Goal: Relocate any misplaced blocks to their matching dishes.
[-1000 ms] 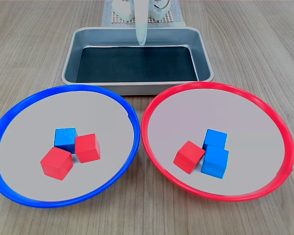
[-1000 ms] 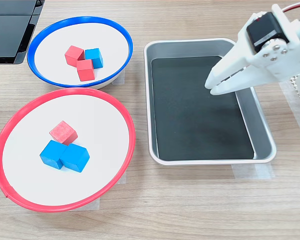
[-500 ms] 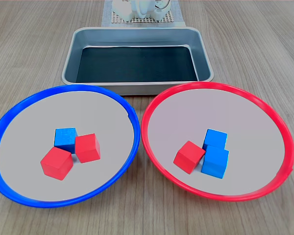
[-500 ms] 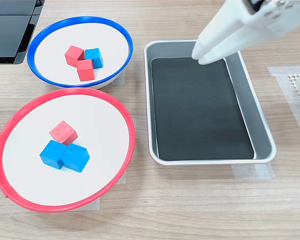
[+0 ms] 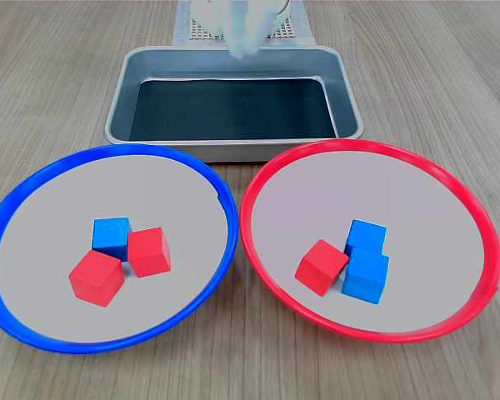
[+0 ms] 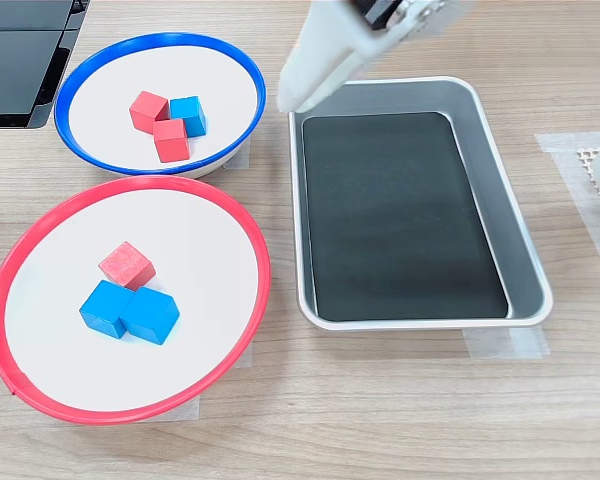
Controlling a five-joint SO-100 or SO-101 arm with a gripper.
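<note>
Readable text: you have none to go on in either exterior view.
Blocks: their faces carry no letters or numbers you can read.
Dishes: the rims are plain colour, with no marking you can make out.
Tray: no brand or stamp shows on it.
Arm: the white parts appear blurred, so you cannot tell whether they bear any label.
</note>
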